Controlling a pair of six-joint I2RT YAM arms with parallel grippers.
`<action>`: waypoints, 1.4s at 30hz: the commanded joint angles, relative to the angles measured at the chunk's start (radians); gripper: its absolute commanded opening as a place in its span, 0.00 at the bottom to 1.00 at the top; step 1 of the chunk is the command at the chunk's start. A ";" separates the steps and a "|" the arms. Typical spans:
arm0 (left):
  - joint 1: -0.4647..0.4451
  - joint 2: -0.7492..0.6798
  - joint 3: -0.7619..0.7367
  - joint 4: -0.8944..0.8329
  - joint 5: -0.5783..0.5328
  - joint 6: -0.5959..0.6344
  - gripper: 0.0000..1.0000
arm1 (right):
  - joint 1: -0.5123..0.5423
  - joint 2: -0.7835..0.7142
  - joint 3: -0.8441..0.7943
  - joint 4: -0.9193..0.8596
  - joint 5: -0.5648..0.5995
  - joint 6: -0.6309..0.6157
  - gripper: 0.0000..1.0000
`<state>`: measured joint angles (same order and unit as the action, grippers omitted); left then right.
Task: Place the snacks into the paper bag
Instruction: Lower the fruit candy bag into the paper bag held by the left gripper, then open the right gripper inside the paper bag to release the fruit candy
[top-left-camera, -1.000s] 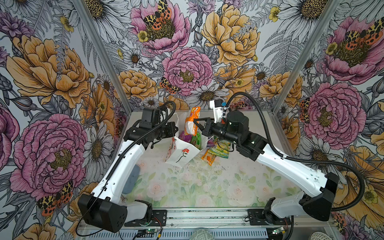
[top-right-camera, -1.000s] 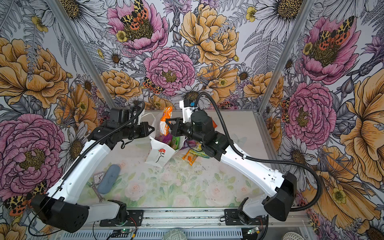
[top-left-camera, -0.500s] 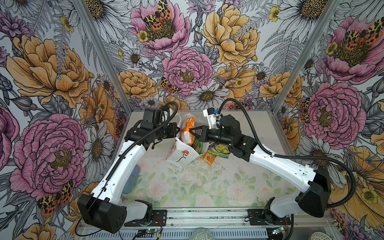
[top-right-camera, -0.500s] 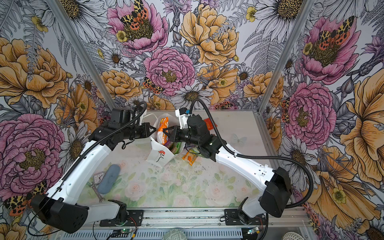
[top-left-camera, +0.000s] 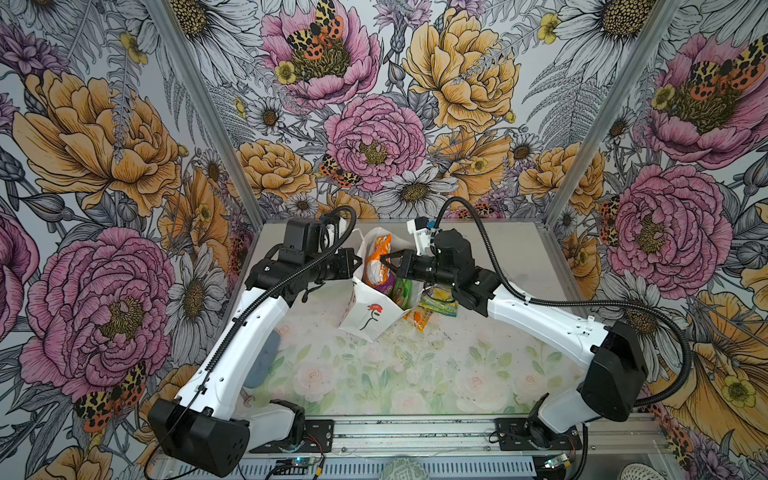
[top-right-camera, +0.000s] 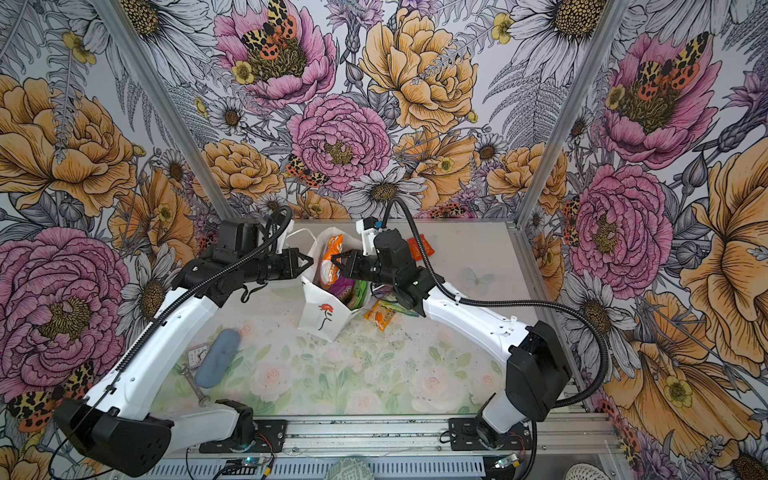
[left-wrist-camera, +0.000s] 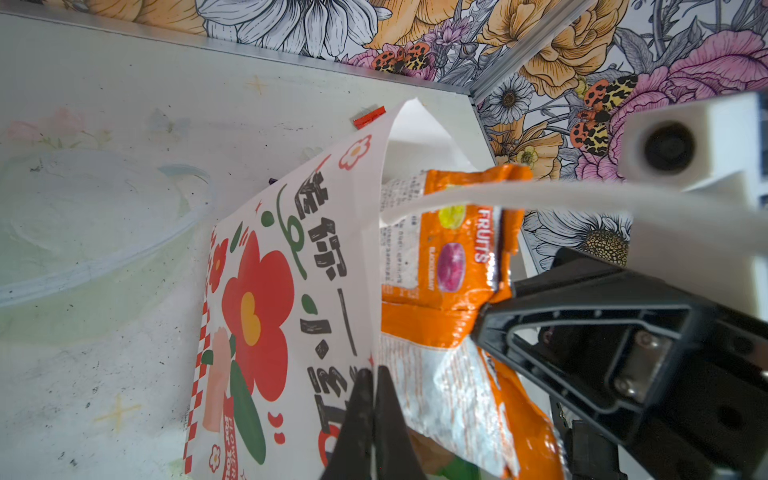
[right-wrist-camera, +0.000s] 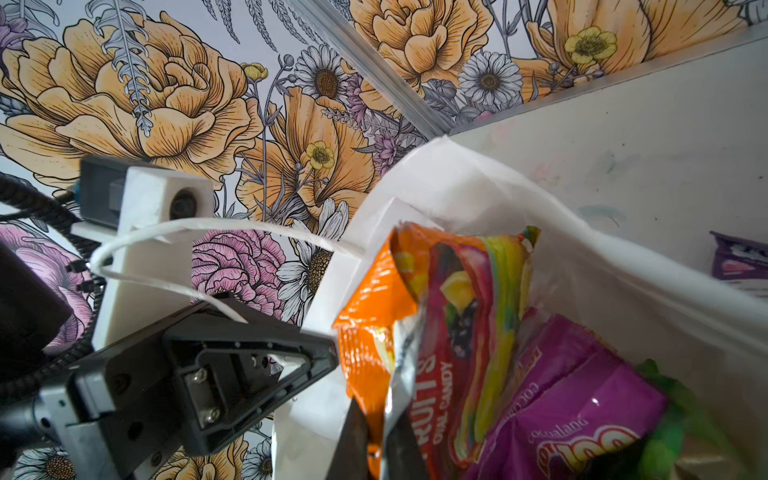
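The white paper bag (top-left-camera: 368, 313) (top-right-camera: 324, 313) with a red rose stands tilted at the back middle of the table, its mouth open upward. My left gripper (top-left-camera: 357, 262) (left-wrist-camera: 374, 376) is shut on the bag's left rim. My right gripper (top-left-camera: 383, 261) (right-wrist-camera: 376, 415) is shut on the orange-red fruit packet (top-left-camera: 380, 253) (right-wrist-camera: 436, 311) (left-wrist-camera: 449, 257), whose lower end is inside the bag mouth. A purple pouch (right-wrist-camera: 582, 395) (top-right-camera: 343, 286) and a green packet (top-right-camera: 360, 296) lie inside. A small orange packet (top-right-camera: 380, 316), a green-yellow one (top-right-camera: 395, 306), a red one (top-right-camera: 419, 247) and a small purple one (right-wrist-camera: 739, 266) lie on the table.
A blue-grey oblong case (top-right-camera: 218, 357), a small clock (top-right-camera: 195, 355) and a wrench (top-right-camera: 193, 384) lie under my left arm at the front left. A clear plastic lid (left-wrist-camera: 95, 232) rests to the left of the bag. The metal back rail and wall corners are close.
My right gripper has moved left and down with the orange-red fruit packet, bringing it into the bag's mouth. The left gripper has kept its hold on the rim.
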<state>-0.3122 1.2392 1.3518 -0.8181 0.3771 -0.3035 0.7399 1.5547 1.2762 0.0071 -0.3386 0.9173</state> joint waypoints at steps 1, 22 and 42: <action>-0.008 -0.038 0.013 0.124 0.050 0.016 0.00 | 0.006 0.029 0.001 0.108 -0.022 0.025 0.00; -0.010 -0.027 0.009 0.124 0.058 0.015 0.00 | 0.047 0.217 0.157 -0.073 0.170 0.078 0.00; -0.007 -0.024 0.006 0.125 0.040 0.012 0.00 | 0.113 0.330 0.276 -0.227 0.313 0.077 0.08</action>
<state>-0.3164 1.2396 1.3365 -0.8238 0.3782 -0.3035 0.8459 1.8748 1.5223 -0.1955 -0.0578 1.0126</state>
